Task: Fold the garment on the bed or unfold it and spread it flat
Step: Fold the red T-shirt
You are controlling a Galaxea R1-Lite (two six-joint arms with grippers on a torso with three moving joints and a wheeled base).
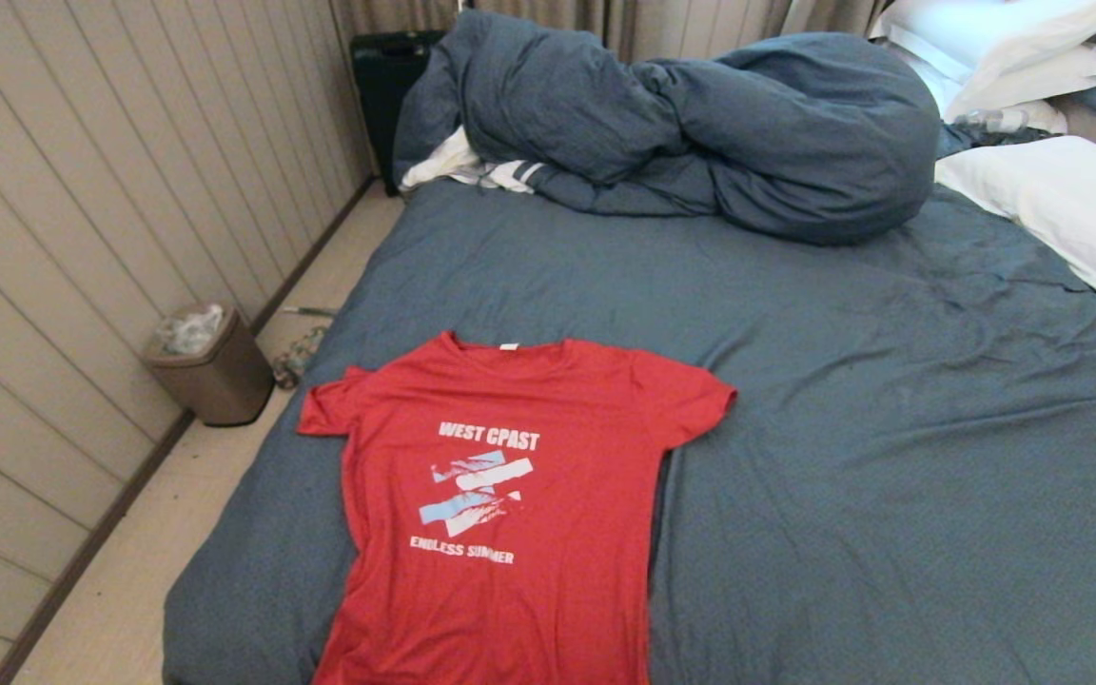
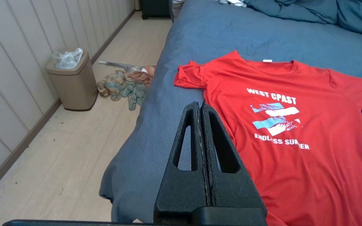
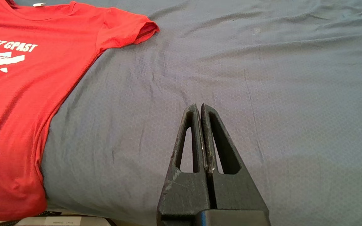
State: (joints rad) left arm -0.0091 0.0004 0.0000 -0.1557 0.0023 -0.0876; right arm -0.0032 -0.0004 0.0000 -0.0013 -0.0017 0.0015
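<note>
— Lying flat and print-up, the garment [image 1: 500, 495] is spreading over the bed [image 1: 890, 428] toward seven o'clock, collar pointing at twelve.
— And the grippers?
— The left gripper [image 2: 200, 106] is hanging beside the shirt's left edge, fingers pressed together, holding nothing; the right gripper [image 3: 200, 108] is hovering over bare sheet, likewise.

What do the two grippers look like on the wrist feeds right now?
Both match: the left gripper and right gripper each have two matte black, rough-textured fingers, tapering to a point, each with a long triangular cut-out. The right one shows pale scuffs along its inner edges and base. No cables show on either.
</note>
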